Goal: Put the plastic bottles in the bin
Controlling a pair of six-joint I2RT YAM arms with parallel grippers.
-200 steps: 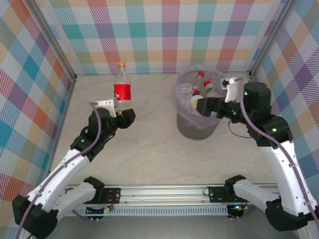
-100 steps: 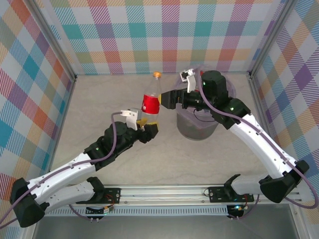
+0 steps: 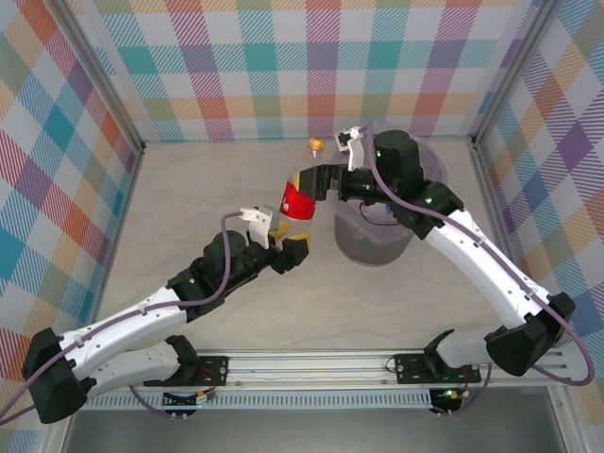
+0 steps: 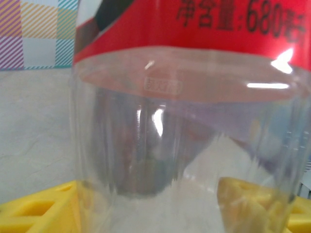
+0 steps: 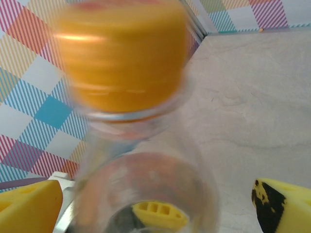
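Near the middle of the worktop point(image 3: 283, 311), the left gripper point(image 3: 287, 238) is closed on the base of a clear plastic bottle point(image 3: 298, 200) with a red label. It holds the bottle off the surface, tilted toward the far right corner. Around the bottle's shoulder, below the orange cap point(image 3: 315, 145), the right gripper point(image 5: 155, 208) stands wide apart and grips nothing, one finger point(image 5: 284, 204) plainly clear of the plastic. The bin point(image 3: 370, 247) stands just beyond, toward the far right corner.

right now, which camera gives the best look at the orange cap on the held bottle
The right wrist view: the orange cap sits close and large, though slightly blurred. The top external view shows the cap as a small orange dot. The left wrist view shows the bottle's clear lower body and red label.
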